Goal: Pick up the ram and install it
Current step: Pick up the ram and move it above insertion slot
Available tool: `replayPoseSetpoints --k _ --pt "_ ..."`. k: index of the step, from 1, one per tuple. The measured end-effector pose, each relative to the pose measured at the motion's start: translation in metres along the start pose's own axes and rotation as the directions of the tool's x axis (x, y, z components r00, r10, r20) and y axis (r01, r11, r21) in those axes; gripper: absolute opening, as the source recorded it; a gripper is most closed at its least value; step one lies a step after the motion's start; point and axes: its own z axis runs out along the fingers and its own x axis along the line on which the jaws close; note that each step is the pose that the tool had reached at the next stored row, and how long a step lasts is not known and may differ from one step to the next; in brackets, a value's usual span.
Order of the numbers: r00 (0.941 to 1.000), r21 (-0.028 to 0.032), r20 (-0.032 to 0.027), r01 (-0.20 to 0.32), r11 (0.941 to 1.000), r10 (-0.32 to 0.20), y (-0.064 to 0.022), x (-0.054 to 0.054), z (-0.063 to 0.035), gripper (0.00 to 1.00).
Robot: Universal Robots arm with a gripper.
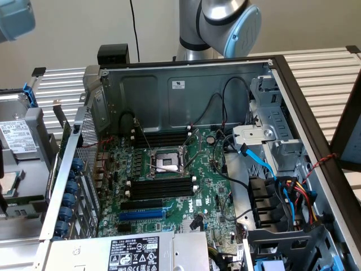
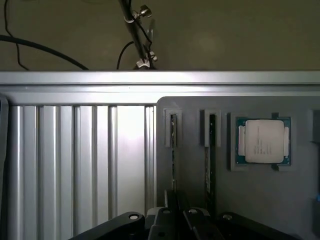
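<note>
In the wrist view, two ram sticks stand edge-on in narrow slots of a grey holder tray point(image 2: 250, 200): one ram point(image 2: 173, 150) with a green edge, and a darker second stick point(image 2: 212, 150) beside it. My gripper point(image 2: 178, 220) hangs directly over the lower end of the green-edged ram, its black body covering that part. A CPU point(image 2: 263, 141) lies in a square pocket of the same tray. In the exterior view, the open computer case shows the motherboard point(image 1: 208, 192) with long black empty memory slots point(image 1: 161, 189) on both sides of the CPU socket point(image 1: 166, 162).
A blue expansion slot point(image 1: 144, 214) lies near the power supply point(image 1: 135, 254). Cables and a drive cage point(image 1: 282, 186) crowd the exterior view's right. The arm's joints point(image 1: 225, 22) rise behind the case. A ribbed aluminium table point(image 2: 75, 165) borders the tray, with a stand pole point(image 2: 135, 30) beyond.
</note>
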Motion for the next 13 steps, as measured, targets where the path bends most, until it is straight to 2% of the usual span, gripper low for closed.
replayPoseSetpoints --k 7,13 --pt "0.9999 -0.0002 -0.002 -0.01 0.9999 0.01 0.0001 0.0 -0.0052 0.12" --pt "0.9999 0.0 -0.0086 -0.014 0.9999 0.014 0.0003 0.0 -0.0238 0.12"
